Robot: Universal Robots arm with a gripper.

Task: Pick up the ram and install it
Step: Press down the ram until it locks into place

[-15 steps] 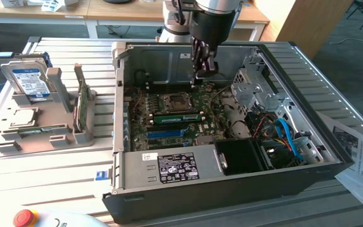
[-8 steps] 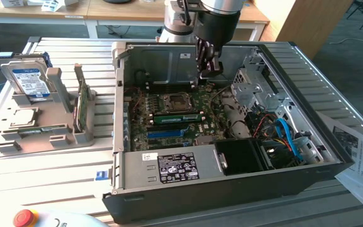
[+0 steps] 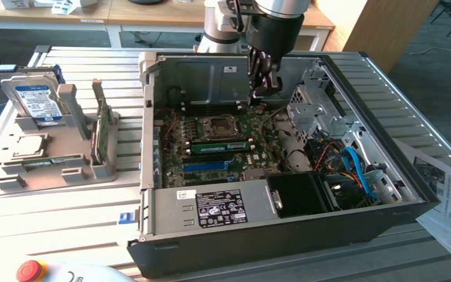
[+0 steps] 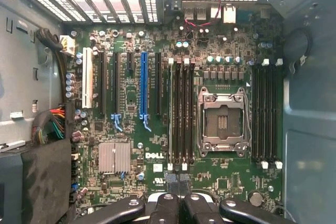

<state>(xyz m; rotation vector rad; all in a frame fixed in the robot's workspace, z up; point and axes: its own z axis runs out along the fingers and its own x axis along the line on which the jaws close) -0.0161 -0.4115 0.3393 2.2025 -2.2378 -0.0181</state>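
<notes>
The closed gripper (image 4: 178, 199) hangs above the motherboard (image 4: 157, 153), near its memory slots (image 4: 181, 114).

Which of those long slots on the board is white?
The end slot beside the wire bundle; the others are black, except a blue slot.

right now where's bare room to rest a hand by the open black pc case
Bare: slatted metal table between grey plastic holder, red button and black case. Crowded: inside the case, green motherboard under the shut gripper.
</notes>
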